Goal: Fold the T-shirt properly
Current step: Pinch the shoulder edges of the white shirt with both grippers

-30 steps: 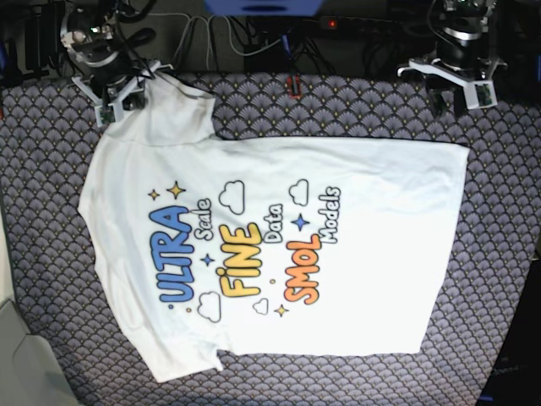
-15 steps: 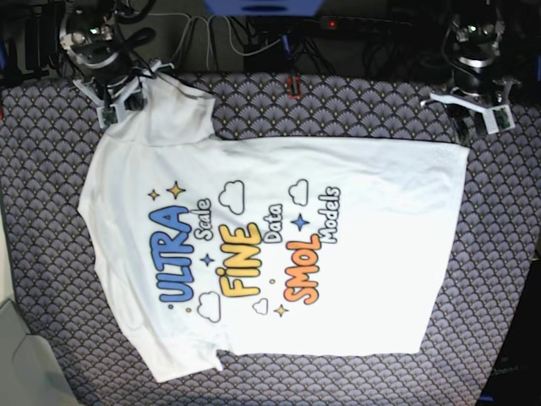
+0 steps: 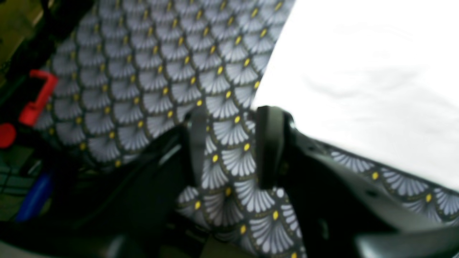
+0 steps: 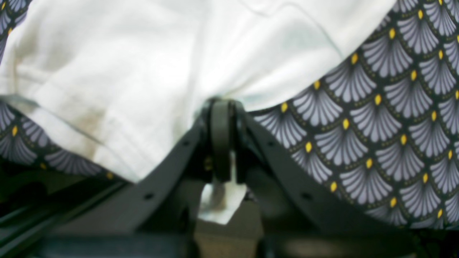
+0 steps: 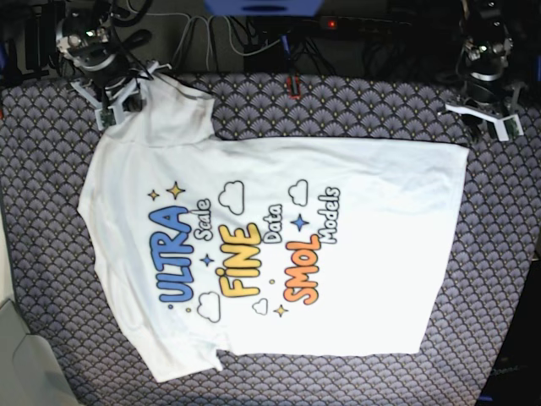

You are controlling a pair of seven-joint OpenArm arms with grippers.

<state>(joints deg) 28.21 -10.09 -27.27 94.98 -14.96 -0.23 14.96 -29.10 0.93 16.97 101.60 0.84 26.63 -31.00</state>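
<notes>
The white T-shirt point(image 5: 279, 245) lies flat and print side up on the patterned cloth, with its hem to the right in the base view. At the far left, my right gripper point(image 5: 127, 95) sits on the upper sleeve. In the right wrist view its jaws point(image 4: 221, 118) are shut on the sleeve's edge of the T-shirt point(image 4: 143, 64), and a bit of white fabric shows behind the fingers. My left gripper point(image 5: 489, 123) hovers just beyond the hem's far corner. The left wrist view shows the left gripper point(image 3: 233, 147) open over bare cloth, with the T-shirt point(image 3: 358, 71) edge just beside one finger point(image 3: 269, 143).
The scalloped grey tablecloth point(image 5: 380, 110) covers the table. A red clamp point(image 5: 293, 86) grips the back edge and another red clamp point(image 3: 37, 95) appears in the left wrist view. Cables and dark equipment point(image 5: 254, 38) line the back. A grey surface point(image 5: 17, 355) lies at the front left.
My right gripper has closed on the sleeve edge. The left arm has swung right along the back edge and now stands beyond the hem's far corner.
</notes>
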